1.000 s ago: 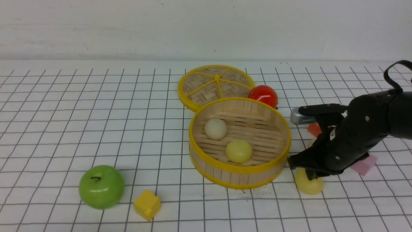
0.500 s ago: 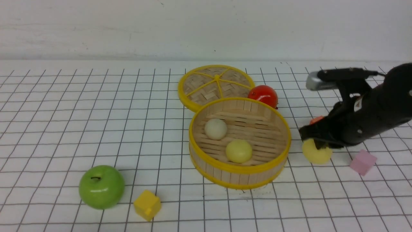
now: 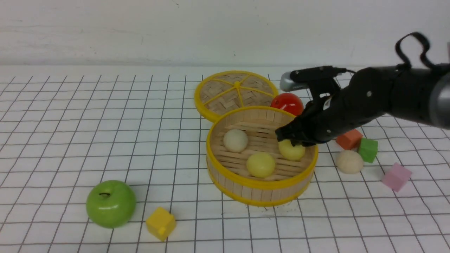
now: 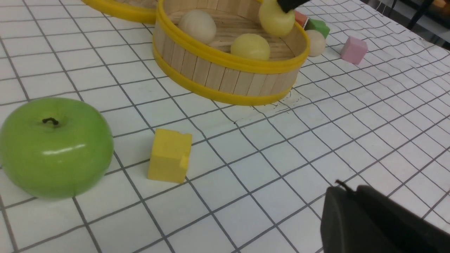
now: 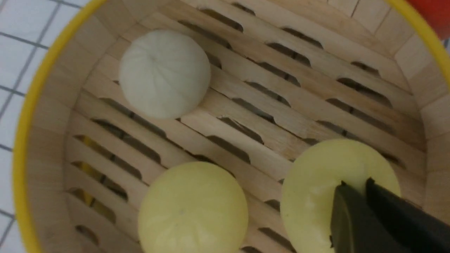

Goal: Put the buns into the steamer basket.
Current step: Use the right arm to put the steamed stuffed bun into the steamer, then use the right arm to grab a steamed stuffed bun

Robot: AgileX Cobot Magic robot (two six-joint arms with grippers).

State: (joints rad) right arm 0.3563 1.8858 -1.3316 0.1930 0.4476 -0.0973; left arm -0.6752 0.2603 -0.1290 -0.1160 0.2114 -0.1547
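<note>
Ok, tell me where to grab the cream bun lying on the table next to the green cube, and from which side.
Take the cream bun across its rounded flanks at the widest part, coming straight down from above: it sits dome-up with its top free. The green cube crowds its far right, so probably keep the fingers off that side.

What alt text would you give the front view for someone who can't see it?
The right end effector holds a pale yellow bun just inside the steamer basket, where a cream bun and another yellow bun already lie. A fourth bun sits on the gridded table to the basket's right, beside a green cube.
</note>
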